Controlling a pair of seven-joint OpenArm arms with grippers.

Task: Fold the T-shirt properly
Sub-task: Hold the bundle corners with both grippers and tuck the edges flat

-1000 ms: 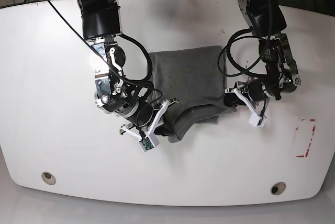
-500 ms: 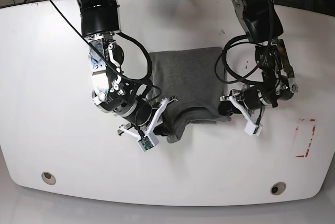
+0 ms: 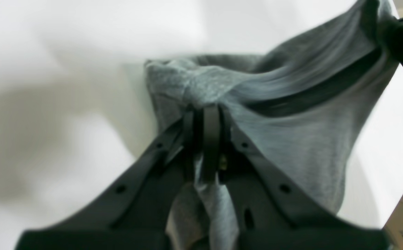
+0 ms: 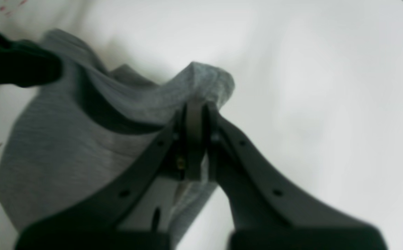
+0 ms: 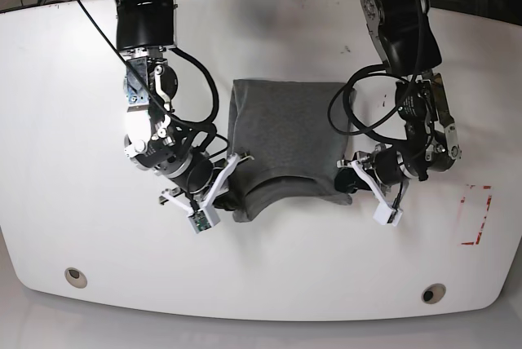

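The grey T-shirt (image 5: pixel 285 129) lies partly folded in the middle of the white table (image 5: pixel 73 121), its near edge lifted at both corners. On the left of the base view, my right gripper (image 5: pixel 232 194) is shut on the near left corner. In the right wrist view the cloth (image 4: pixel 66 146) bunches over the closed fingertips of that gripper (image 4: pixel 194 104). My left gripper (image 5: pixel 347 180) is shut on the near right corner. Its wrist view shows the fabric (image 3: pixel 291 149) pinched between the tips of the gripper (image 3: pixel 205 110) and stretched toward the other arm.
A red outlined rectangle (image 5: pixel 475 215) is marked on the table at the right. Two round holes (image 5: pixel 75 276) (image 5: pixel 433 293) sit near the front edge. Black cables loop beside both forearms, next to the shirt.
Both grippers have moved a little, the right one to the left and the left one toward the table's front edge, keeping their hold on the shirt's near corners. The near hem has been drawn out with them.
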